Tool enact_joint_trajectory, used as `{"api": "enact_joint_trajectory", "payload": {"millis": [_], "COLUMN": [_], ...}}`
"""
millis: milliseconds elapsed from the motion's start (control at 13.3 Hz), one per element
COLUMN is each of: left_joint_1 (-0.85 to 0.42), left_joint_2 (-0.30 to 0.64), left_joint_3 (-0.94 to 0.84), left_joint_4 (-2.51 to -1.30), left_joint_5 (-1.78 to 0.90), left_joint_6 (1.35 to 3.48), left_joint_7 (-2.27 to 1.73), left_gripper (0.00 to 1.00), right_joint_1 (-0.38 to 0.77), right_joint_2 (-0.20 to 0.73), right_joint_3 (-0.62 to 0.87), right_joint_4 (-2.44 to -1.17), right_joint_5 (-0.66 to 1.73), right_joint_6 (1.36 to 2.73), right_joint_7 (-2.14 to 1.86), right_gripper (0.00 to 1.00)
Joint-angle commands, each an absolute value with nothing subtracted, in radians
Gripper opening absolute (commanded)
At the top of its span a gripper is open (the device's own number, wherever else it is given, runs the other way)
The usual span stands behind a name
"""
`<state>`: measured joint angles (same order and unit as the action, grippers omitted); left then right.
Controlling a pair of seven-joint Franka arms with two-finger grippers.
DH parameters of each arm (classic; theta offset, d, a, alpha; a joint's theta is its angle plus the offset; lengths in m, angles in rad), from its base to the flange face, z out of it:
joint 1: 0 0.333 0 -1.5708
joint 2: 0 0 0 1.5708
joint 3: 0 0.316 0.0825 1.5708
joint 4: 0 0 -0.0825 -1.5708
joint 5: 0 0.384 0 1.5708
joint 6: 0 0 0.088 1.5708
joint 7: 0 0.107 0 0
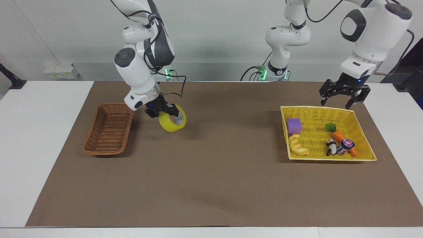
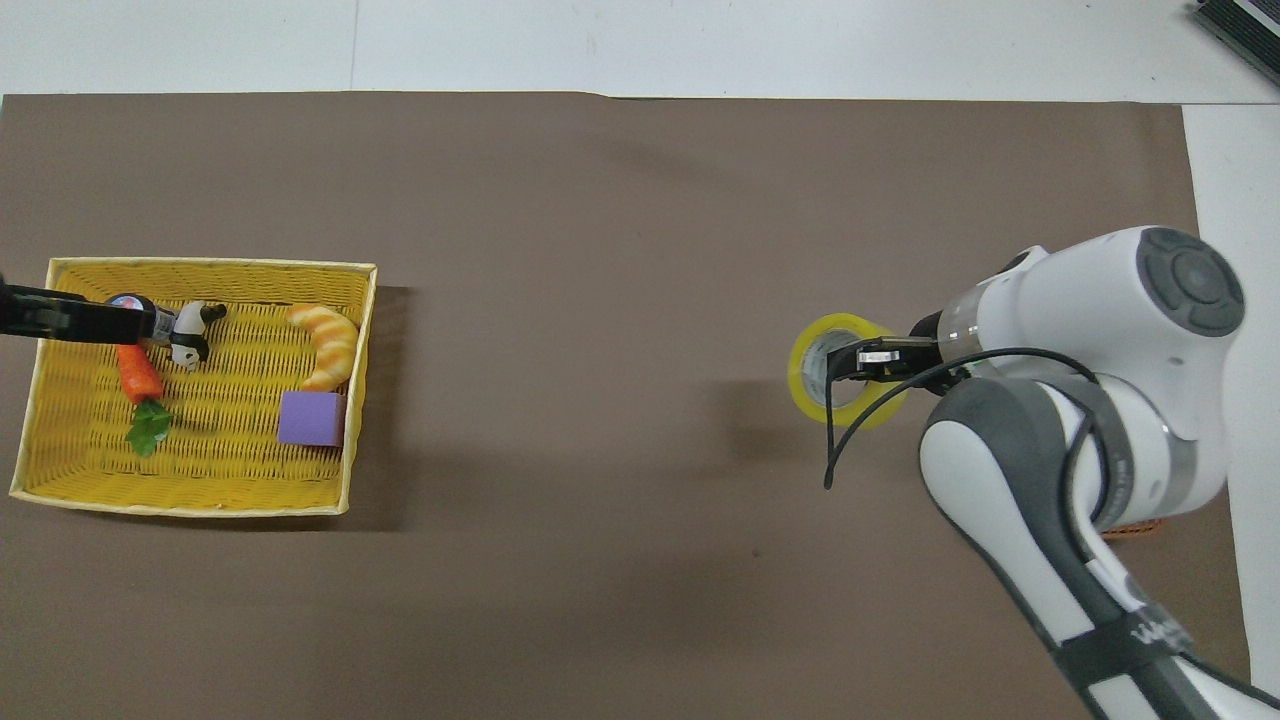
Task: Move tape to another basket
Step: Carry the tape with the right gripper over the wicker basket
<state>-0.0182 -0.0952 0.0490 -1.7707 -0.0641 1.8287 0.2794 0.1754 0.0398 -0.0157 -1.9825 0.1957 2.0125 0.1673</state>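
The right gripper (image 1: 171, 111) is up in the air over the brown paper mat (image 1: 211, 185), just beside the narrow brown woven wicker basket (image 1: 109, 129). Its jaws are squeezed shut on the wall of the wide roll of see-through yellow packing tape (image 1: 172, 123). One finger goes inside the grey-white hole of the roll. The tape hangs tilted from the jaws and does not touch the mat. It is not over the wicker basket; it is on the side of that basket that faces the middle of the bench (image 1: 43, 138).

The left gripper (image 1: 343, 94) hangs in the air well apart from the wicker basket, at the left arm's end of the bench. It is over the rim of the big bright yellow plastic mesh basket (image 1: 317, 109). Its jaws are spread wide and hold nothing.

Inside the yellow mesh basket lie a purple block (image 1: 293, 125), a toy croissant (image 1: 298, 145), a toy carrot with green leaves (image 1: 340, 136), a small panda figure (image 1: 330, 147) and a little jar with a pink lid (image 1: 346, 145).
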Motion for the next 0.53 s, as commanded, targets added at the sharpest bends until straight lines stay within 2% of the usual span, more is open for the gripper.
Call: {"api": "enact_joint_trajectory", "payload": {"millis": [0,150,450], "left_joint_1": [0.009,0.009,0.009], "left_joint_2": [-0.061,-0.06,-0.061], "left_joint_3": [0.034,0.031,0.034], "left_joint_4": [-1.6,-1.554,-1.549], "left_joint_5": [-0.023,0.038,0.02], "left_joint_6": [1.662,1.599,1.565], "left_joint_7": [0.282,0.293,0.298], "left_gripper": [1.0,1.0,1.0], "right_joint_1": [0.094,0.045,-0.023], "right_joint_2": [0.06,0.06,0.045], "right_joint_3": [-0.009,-0.011,-0.014], "right_joint_4": [-1.91,-1.898,-1.942], "right_joint_5": [0.163,0.161,0.152], "right_joint_6": [1.942,1.919,1.914], "right_joint_7": [0.111,0.065,0.008], "right_gripper": [0.0,0.0,0.0]}}
